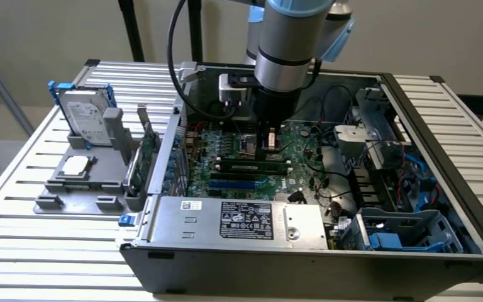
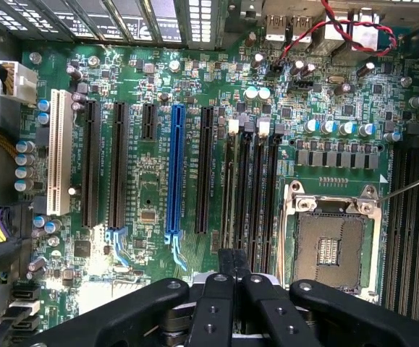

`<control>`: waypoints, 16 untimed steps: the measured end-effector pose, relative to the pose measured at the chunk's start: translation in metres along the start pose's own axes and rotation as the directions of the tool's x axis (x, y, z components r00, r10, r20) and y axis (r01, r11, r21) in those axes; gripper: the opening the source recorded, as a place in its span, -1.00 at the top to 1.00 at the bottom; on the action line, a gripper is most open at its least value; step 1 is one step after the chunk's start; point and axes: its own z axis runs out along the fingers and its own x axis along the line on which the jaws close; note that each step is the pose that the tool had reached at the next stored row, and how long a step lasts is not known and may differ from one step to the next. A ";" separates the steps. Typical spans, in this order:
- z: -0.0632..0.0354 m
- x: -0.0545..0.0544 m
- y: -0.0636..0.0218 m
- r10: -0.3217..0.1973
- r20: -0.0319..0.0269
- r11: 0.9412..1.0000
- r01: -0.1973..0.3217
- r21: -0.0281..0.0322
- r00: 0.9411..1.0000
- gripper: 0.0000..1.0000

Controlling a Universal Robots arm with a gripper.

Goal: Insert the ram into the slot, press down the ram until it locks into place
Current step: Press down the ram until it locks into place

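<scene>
The ram (image 1: 248,165) is a long green stick standing on edge in the black slot (image 1: 221,168) on the motherboard inside the open case. My gripper (image 1: 268,150) hangs straight down over the part of the ram nearer the exterior view's right, fingers shut, tips at its top edge. Whether they touch it I cannot tell. In the wrist view the gripper (image 2: 233,262) sits at the near end of the row of parallel black slots. The ram (image 2: 231,189) appears edge-on in the memory slot (image 2: 232,129) closest to the blue socket (image 2: 175,170).
The empty processor socket (image 2: 332,246) lies beside the memory slots. Red and black wires (image 2: 339,32) and cables (image 1: 334,182) cross the case. The silver power supply (image 1: 233,220) fills the case front. A grey fixture with a hard drive (image 1: 86,119) stands at the exterior view's left.
</scene>
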 end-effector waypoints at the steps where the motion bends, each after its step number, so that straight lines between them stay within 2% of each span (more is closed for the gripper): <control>1: 0.0007 0.000 0.0000 0.000 0.000 1.000 0.000 0.000 1.000 0.79; 16: 0.0222 -0.001 0.0028 0.000 -0.001 1.000 0.000 -0.001 1.000 0.79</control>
